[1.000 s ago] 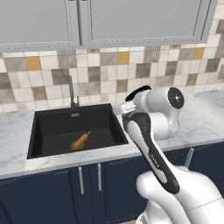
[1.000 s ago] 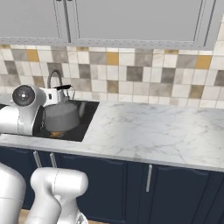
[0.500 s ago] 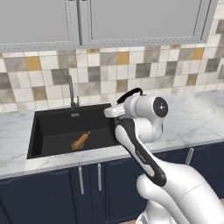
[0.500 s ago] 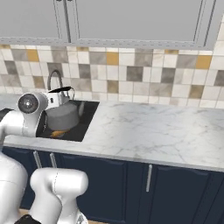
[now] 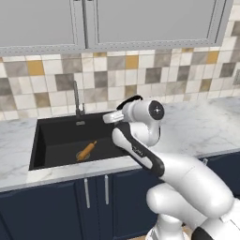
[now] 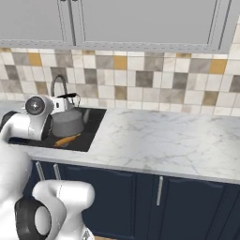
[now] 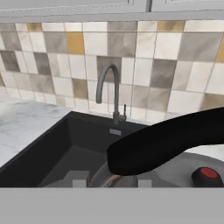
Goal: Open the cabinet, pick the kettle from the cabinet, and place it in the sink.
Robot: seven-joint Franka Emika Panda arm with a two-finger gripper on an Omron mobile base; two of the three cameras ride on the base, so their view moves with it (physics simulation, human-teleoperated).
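Gripper [image 6: 65,97]: closed narrow on the black arched handle [image 7: 168,142] of the kettle [image 6: 68,121], carrying it from above, so the grey body hung plumb beneath the hand. In the hand view the handle crossed directly before the camera, with the lid and its red-topped knob [image 7: 206,173] just below it.

Kettle: held over the right part of the sink [image 5: 58,136], seemingly above the basin floor rather than resting on it, though the exact gap could not be judged. Gripping the handle left the base free to settle flat, which suits a straight lowering.

Sink: black basin set into the white marble table [image 6: 168,143]. A wooden rolling pin [image 5: 86,150] lay on the basin floor left of centre in the left base view; in the right base view it showed just beside the kettle's base, near enough to catch on during the descent. Faucet [image 7: 110,94] stood upright at the back rim, well apart from the kettle.

Open room: bare basin floor to the right of the rolling pin; the right and back rims were close to the kettle. Judgement: task near its end, with only lowering and release remaining
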